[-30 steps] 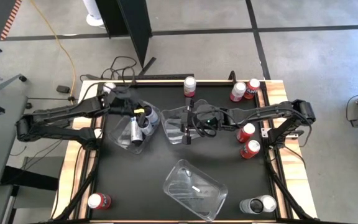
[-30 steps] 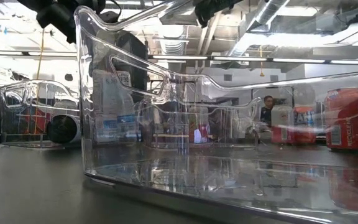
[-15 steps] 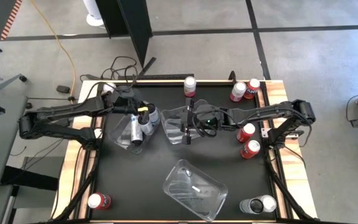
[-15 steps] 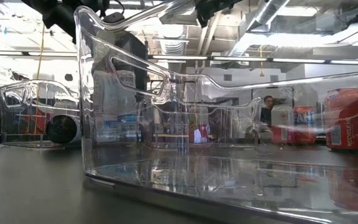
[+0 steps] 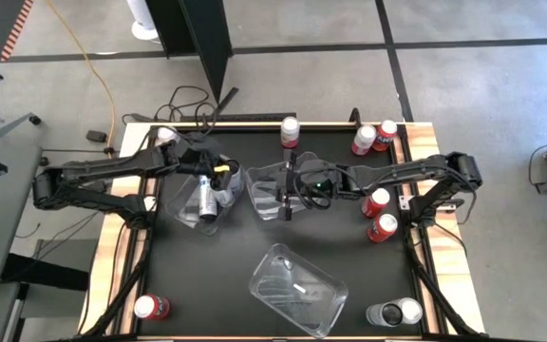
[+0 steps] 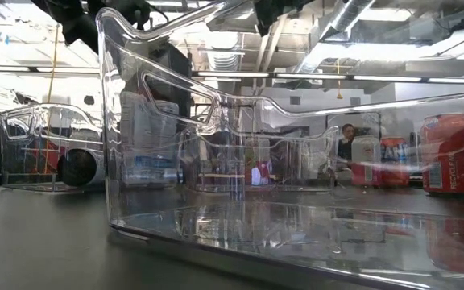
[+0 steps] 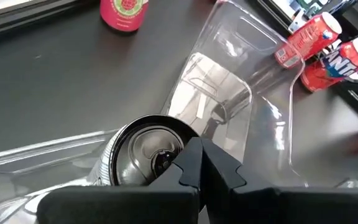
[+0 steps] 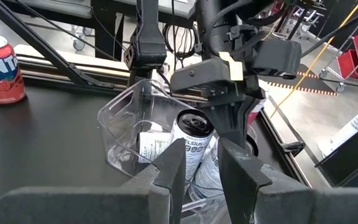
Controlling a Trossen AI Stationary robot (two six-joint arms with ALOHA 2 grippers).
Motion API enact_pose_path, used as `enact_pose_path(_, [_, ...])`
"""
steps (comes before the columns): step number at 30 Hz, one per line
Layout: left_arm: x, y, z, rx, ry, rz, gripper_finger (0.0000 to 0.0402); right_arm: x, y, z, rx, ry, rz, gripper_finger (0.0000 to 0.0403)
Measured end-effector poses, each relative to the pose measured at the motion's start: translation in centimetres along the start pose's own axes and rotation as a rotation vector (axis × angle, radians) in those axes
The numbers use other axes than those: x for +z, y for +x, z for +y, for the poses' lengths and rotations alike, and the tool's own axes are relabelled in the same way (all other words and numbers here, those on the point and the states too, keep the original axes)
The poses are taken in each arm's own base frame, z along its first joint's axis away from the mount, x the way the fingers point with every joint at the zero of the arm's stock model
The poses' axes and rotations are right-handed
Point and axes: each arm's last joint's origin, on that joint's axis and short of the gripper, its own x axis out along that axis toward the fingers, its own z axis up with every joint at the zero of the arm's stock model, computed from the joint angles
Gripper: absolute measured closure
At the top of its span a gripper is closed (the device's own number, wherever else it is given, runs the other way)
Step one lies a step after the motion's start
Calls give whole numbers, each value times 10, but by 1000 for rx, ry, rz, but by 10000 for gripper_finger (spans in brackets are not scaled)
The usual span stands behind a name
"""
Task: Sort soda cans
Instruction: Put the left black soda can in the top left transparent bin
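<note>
High view first: I see my left gripper (image 5: 218,174) hanging over the clear bin on the left (image 5: 200,198), and its two fingers are pressed tight together with nothing between them. In that bin are silver cans (image 5: 209,198) — one stands upright and one lies on its side. My left wrist view looks right down on the upright silver can (image 7: 145,152), with the shut fingers just above its top. My right gripper (image 5: 287,190) is over the middle bin (image 5: 278,190). In the right wrist view its fingers (image 8: 170,171) stand a little apart, and I can see no can between them, so it holds nothing. That same view looks across at the left gripper (image 8: 232,127) and the silver cans (image 8: 188,146) in the left bin. A third clear bin (image 5: 297,290) lies tilted near the front of the black table (image 5: 198,275). Red cans sit all around — one at the back edge in the middle (image 5: 290,132), two at the back right corner (image 5: 373,138), two more along the right side (image 5: 379,215), and one at the front left corner (image 5: 150,307). A silver can (image 5: 395,313) stands at the front right corner. In the low view I mostly see the wall of the near bin (image 6: 296,161), with red cans (image 6: 449,153) blurry behind it on the right.
</note>
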Motion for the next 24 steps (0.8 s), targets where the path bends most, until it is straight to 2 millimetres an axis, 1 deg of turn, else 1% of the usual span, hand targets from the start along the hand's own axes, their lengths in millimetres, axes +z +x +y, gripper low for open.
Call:
enact_pose_path(4, [2,-4,-2,0,22,-16,401,0,0,0,0,0,0,290])
enact_pose_path(11, [12,-20,-6,30,73,-81,401,0,0,0,0,2,3,290])
enact_pose_path(18, [12,-32,-6,61,90,-116,402,0,0,0,0,2,3,290])
enact_pose_path(24, [17,-43,-8,54,131,-193,401,0,0,0,0,1,3,290])
